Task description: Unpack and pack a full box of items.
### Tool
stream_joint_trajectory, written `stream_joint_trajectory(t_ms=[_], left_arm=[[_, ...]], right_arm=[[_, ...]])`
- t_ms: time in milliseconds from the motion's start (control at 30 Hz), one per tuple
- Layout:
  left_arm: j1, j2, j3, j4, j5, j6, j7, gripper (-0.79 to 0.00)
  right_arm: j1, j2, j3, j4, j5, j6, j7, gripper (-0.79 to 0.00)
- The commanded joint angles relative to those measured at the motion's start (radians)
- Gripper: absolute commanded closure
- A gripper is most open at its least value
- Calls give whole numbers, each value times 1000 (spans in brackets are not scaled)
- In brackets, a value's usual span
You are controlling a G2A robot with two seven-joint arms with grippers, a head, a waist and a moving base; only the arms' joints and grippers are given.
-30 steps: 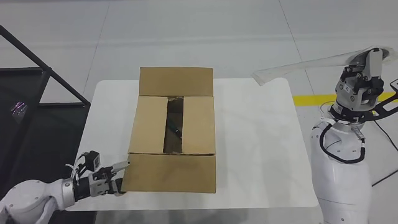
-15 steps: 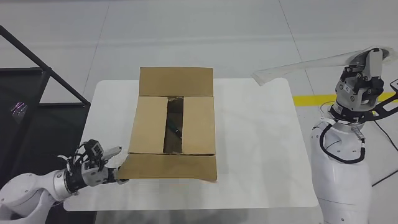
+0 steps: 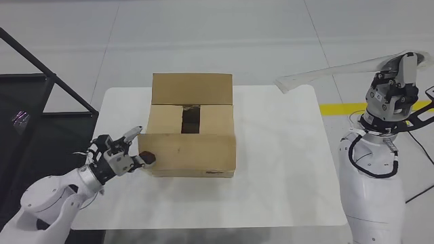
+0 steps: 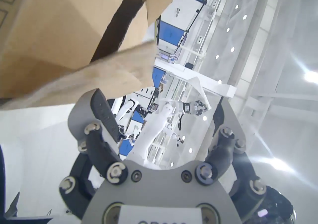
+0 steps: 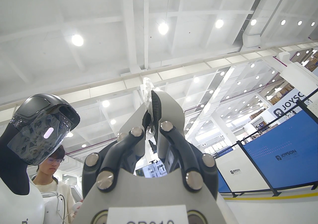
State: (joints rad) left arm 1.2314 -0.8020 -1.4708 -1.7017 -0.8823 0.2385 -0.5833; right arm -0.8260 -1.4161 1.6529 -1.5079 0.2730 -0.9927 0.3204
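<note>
A brown cardboard box [image 3: 192, 146] sits mid-table on the white table [image 3: 278, 169]. Its far flap [image 3: 192, 88] lies open and flat. The two side flaps are folded in, leaving a dark gap [image 3: 191, 119] between them. The near flap [image 3: 193, 153] leans inward over the near part of the gap. My left gripper [image 3: 141, 146] is open at that flap's left end, and the flap edge [image 4: 74, 81] sits just past its fingers [image 4: 103, 113]. My right gripper [image 3: 405, 64] is held high beside the table's right edge, shut on a clear plastic strip [image 3: 325, 74] that also shows pinched at the fingertips [image 5: 146, 96].
A black metal frame [image 3: 41, 88] stands left of the table. White tabletop lies bare to the right of the box [image 3: 285, 142] and in front of it. A yellow floor line [image 3: 339, 108] runs behind the right side.
The near flap, lying flat outward a second ago, has swung up and inward over the box. My left gripper rose and moved toward the box with it. The right arm has not moved.
</note>
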Motion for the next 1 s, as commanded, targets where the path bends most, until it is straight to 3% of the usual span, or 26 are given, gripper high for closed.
stream_joint_trajectory(t_ms=[0,300,533,667,800,967], left_arm=[[-35,-7,31,5,10,23,50,-785],[-213,-40,181,96,65,152,134,-785],[-277,-60,233,140,69,174,149,-785],[-280,-64,216,125,43,170,127,-785],[-281,-61,149,98,-19,172,111,-785],[-289,-61,78,64,-52,149,172,-785]], right_arm=[[0,0,0,0,0,0,0,0],[0,0,0,0,0,0,0,0],[0,0,0,0,0,0,0,0],[0,0,0,0,0,0,0,0],[0,0,0,0,0,0,0,0],[0,0,0,0,0,0,0,0]])
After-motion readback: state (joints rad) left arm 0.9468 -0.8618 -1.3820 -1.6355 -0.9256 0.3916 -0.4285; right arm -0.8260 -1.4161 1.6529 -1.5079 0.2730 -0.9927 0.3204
